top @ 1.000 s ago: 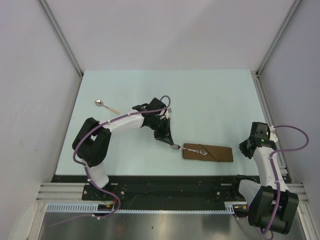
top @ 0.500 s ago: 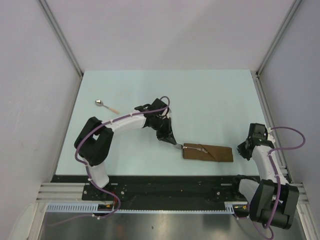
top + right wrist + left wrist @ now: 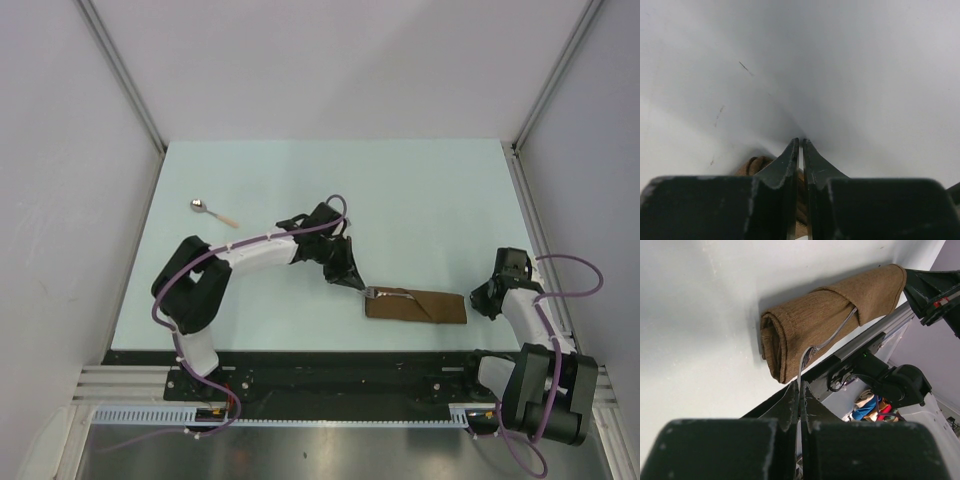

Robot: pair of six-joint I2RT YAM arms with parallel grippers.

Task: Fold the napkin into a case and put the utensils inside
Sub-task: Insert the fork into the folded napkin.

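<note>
Left wrist: left pincer [image 3: 800,387] clamped on fork [image 3: 836,331], its far end under the case [image 3: 805,322] flap. Top only: spoon [image 3: 214,212] upper left. Right pincer [image 3: 800,142] together.

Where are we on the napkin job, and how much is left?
Done: the napkin is folded into a case. In hand: the left claw pinches one end of the fork, whose other end is under the case's flap. Left: release the fork, then fetch the spoon, lying far left on the table, and tuck it in. The right claw sits shut by the case's right end.
</note>
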